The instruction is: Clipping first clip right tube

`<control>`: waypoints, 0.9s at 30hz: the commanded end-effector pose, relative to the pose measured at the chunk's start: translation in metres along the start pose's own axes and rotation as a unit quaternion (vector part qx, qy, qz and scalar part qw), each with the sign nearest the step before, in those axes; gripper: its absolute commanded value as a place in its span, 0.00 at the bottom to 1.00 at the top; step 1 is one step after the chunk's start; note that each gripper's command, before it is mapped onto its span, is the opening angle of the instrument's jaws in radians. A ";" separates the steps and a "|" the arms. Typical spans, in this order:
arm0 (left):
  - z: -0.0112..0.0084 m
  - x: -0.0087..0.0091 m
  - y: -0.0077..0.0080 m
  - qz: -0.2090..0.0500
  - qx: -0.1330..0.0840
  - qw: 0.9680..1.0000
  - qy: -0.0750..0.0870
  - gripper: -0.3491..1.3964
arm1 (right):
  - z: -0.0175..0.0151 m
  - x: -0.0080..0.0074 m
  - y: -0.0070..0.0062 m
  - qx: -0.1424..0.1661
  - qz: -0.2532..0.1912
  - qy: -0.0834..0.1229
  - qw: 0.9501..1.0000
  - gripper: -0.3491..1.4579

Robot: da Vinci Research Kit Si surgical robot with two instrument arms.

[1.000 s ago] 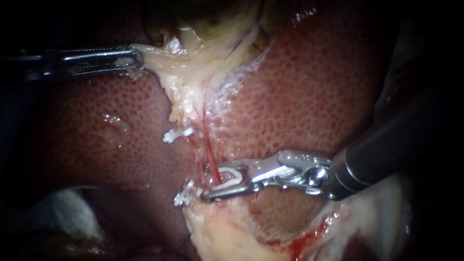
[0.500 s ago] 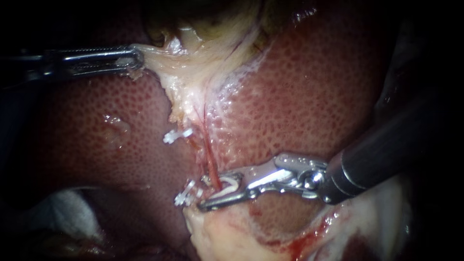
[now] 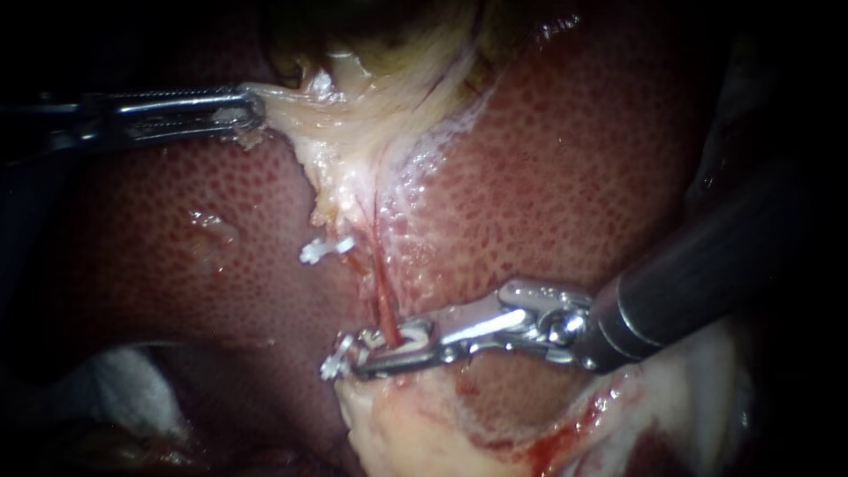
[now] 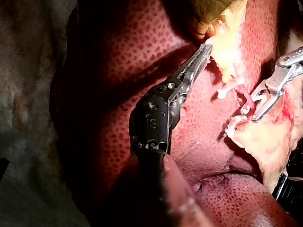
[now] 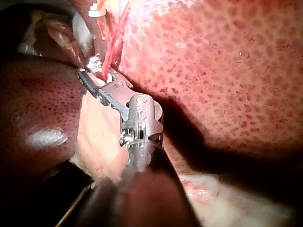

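Red liver (image 3: 574,159), left instrument (image 3: 251,108) jaws gripping gallbladder (image 3: 340,124), right instrument (image 3: 373,353) jaws gripping one clip (image 3: 413,334) around tube (image 3: 382,290), two more clips (image 3: 325,248) (image 3: 336,362)

The left instrument (image 3: 250,111) has ridged silver jaws ahead of a black wrist. Behind its jaws, the right instrument (image 3: 362,354) is bright steel, then dark shaft.

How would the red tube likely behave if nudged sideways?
Probably floppy: the tube is thin, lying against the liver. Likely fragile: it is far slimmer than the right instrument, whose jaws hold a clip on it. The liver's wet shine suggests slipperiness.
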State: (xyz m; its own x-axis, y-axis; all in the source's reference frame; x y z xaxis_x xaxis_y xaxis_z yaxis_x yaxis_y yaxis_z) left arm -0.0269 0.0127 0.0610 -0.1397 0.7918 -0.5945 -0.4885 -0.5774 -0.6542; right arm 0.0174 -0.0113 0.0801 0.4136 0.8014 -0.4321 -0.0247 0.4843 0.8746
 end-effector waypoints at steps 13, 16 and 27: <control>0.0000 0.0000 0.0000 0.000 0.000 1.000 0.000 0.00 | -0.0008 -0.0004 -0.0002 0.001 0.050 0.000 0.999 0.00; 0.0000 0.0000 0.0000 0.000 0.000 1.000 0.000 0.00 | -0.0009 -0.0005 -0.0002 0.000 0.053 -0.008 0.999 0.00; 0.0000 0.0000 0.0000 0.000 0.000 1.000 0.000 0.00 | -0.0010 -0.0006 -0.0003 -0.001 0.059 -0.012 0.998 0.00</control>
State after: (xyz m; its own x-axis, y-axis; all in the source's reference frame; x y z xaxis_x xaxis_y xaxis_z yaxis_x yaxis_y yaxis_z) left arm -0.0268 0.0127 0.0610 -0.1399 0.7915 -0.5950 -0.4882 -0.5779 -0.6539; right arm 0.0163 -0.0115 0.0799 0.4296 0.8440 -0.3211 -0.0765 0.3883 0.9184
